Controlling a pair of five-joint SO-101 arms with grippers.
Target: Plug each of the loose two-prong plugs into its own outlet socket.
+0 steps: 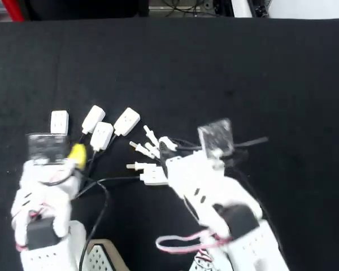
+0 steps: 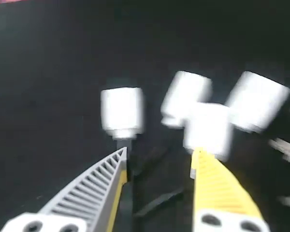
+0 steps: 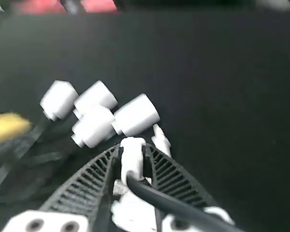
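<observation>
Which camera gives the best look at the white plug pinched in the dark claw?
The right wrist view: the plug sits close up, clamped in the right gripper, its cord trailing back. The high view shows it small, among other plugs. In the left wrist view I cannot pick it out.

No lettering, number, label or sign can be read. None is made out on the sockets (image 1: 101, 135), on any plug (image 1: 152, 172) or on the table (image 1: 243, 68).
</observation>
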